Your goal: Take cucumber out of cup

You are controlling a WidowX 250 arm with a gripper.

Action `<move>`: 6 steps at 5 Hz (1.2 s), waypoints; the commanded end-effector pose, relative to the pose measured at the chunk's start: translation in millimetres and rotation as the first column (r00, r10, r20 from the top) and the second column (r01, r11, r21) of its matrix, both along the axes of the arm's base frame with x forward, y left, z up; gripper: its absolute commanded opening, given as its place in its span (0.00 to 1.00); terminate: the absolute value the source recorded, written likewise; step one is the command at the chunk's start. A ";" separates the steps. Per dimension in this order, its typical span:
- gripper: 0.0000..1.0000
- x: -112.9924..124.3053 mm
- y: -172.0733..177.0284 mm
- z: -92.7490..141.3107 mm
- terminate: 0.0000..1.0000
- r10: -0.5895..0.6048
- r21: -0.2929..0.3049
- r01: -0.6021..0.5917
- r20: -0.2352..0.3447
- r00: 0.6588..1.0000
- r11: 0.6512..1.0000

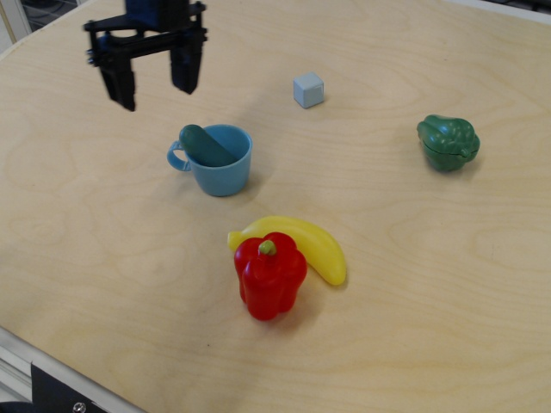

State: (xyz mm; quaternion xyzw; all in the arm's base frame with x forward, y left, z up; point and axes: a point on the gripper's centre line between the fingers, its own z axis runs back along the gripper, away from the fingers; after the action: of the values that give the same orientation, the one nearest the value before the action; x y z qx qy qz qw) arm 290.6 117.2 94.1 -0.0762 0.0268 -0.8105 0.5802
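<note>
Gripper (pixel 152 84) hangs in the air at the top left, roughly 11 o'clock from the cup (pixel 220 163), and touches nothing. Its two black fingers (pixel 187 70) point down and are spread apart with clear table visible between them, so it is released and holding nothing.

Cup is light blue and upright on the wooden table (pixel 448 284), with its loop handle at its 9 o'clock. Cucumber (pixel 203 144) is in the cup. It lies tilted across the opening, with its rounded dark green end poking over the rim at about 10 o'clock, just above the handle. Its lower end is down inside the cup and I can't tell from here where it rests.

Other items around the cup:
- Pale blue-grey cube (pixel 308 89) at about 1 o'clock, apart from the cup.
- Green bell pepper (pixel 448 142) out at 3 o'clock, well apart, near the right side of the table.
- Yellow banana (pixel 303 243) at about 5 o'clock, lying flat.
- Red bell pepper (pixel 269 274) standing upright just in front of the banana. It overlaps the banana's left end from this angle and looks to be touching it.
</note>
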 end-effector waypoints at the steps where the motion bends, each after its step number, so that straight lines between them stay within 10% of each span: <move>1: 1.00 8.9 -2.5 5.5 0.00 -0.117 -0.004 0.120 0.185 0.976 0.993; 6: 1.00 27.9 -19.0 -31.1 0.00 -0.181 -0.039 0.192 0.192 0.965 0.981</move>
State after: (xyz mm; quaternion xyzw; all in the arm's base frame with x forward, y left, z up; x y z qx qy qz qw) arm 304.6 93.7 50.7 -0.0375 -0.0391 -0.8607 0.5062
